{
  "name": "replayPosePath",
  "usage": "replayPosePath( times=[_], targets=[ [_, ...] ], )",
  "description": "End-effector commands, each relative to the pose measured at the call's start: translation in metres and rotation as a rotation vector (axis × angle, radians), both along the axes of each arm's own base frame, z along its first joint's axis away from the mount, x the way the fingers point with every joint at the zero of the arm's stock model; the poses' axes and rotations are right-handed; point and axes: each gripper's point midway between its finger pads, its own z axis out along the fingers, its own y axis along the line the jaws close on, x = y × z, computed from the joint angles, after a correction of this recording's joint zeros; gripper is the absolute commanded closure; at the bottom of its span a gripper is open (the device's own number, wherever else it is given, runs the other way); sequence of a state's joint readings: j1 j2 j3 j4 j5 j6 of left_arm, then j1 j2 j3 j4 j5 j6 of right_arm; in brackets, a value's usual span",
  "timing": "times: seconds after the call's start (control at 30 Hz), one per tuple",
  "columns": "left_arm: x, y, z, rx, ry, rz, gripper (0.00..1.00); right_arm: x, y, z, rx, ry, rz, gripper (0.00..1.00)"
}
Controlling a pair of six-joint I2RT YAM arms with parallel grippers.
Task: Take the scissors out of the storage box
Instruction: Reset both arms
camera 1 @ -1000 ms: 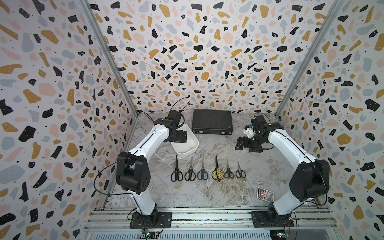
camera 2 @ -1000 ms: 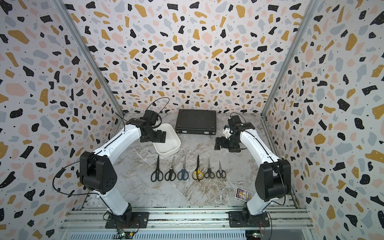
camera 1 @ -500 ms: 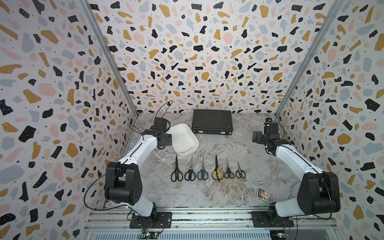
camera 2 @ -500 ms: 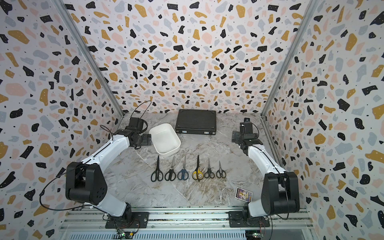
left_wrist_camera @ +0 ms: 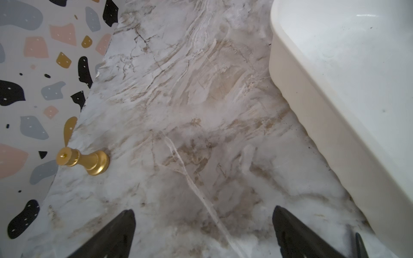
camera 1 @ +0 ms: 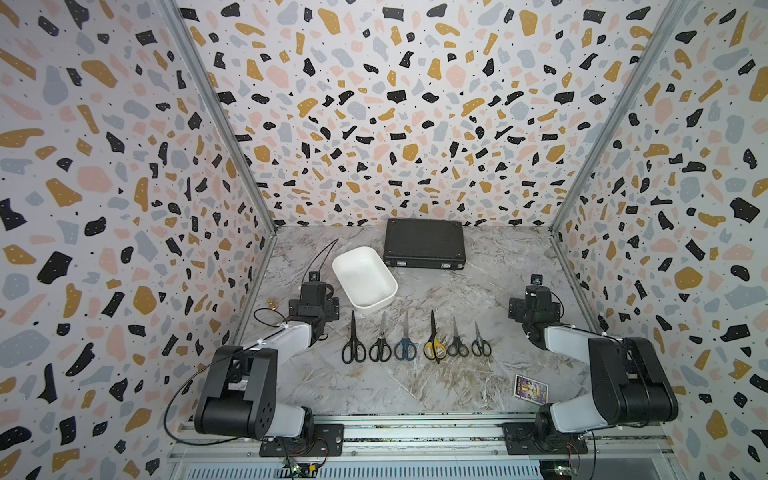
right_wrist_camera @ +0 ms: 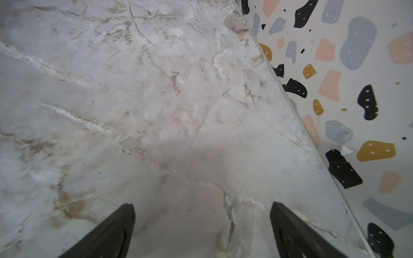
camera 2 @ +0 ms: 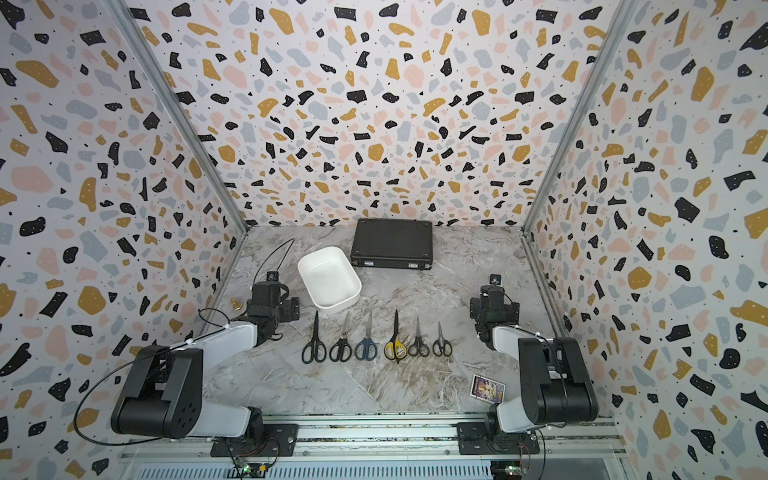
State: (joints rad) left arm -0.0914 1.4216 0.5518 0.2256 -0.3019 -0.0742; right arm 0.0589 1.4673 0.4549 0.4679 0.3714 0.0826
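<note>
I've got a plain white rounded plastic storage box [camera 1: 376, 306] mid-frame, a matte black flat case [camera 1: 424, 243] just above it. Below, silver-bladed scissors [camera 1: 405, 337]: handles black, black, dark blue, yellow-and-black, black, black, left to right. Grey-beige veined marble tabletop [camera 1: 415, 386]; terrazzo walls [camera 1: 415, 104] speckled pink, mustard, grey, black. Gold metal knob [left_wrist_camera: 83, 161], left wrist view.

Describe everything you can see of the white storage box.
The storage box is a white, smooth, plastic-looking tub, rectangular with rounded corners. It stands upright and open-topped on the marble table, turned at an angle, empty but for faint specks. It lies near the black case, apart from it.
</note>
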Motion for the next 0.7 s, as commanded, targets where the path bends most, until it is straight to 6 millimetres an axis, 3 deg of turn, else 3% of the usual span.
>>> replayPosePath(
  times=[0.0,0.2,0.27,0.67],
  targets=[
    [0.025,-0.008,0.033,-0.023,-0.220,-0.051,0.00,0.020,0.021,0.034,0.021,-0.225,0.139,0.00],
    [0.012,-0.027,0.033,-0.040,-0.319,-0.168,0.00,0.020,0.025,0.030,0.013,-0.265,0.164,0.00],
    [0.011,-0.025,0.033,-0.013,-0.386,-0.152,0.00,0.018,0.024,0.027,0.018,-0.237,0.160,0.00],
    [0.010,-0.026,0.032,-0.017,-0.350,-0.155,0.00,0.019,0.024,0.028,0.015,-0.253,0.161,0.00]
  ],
)
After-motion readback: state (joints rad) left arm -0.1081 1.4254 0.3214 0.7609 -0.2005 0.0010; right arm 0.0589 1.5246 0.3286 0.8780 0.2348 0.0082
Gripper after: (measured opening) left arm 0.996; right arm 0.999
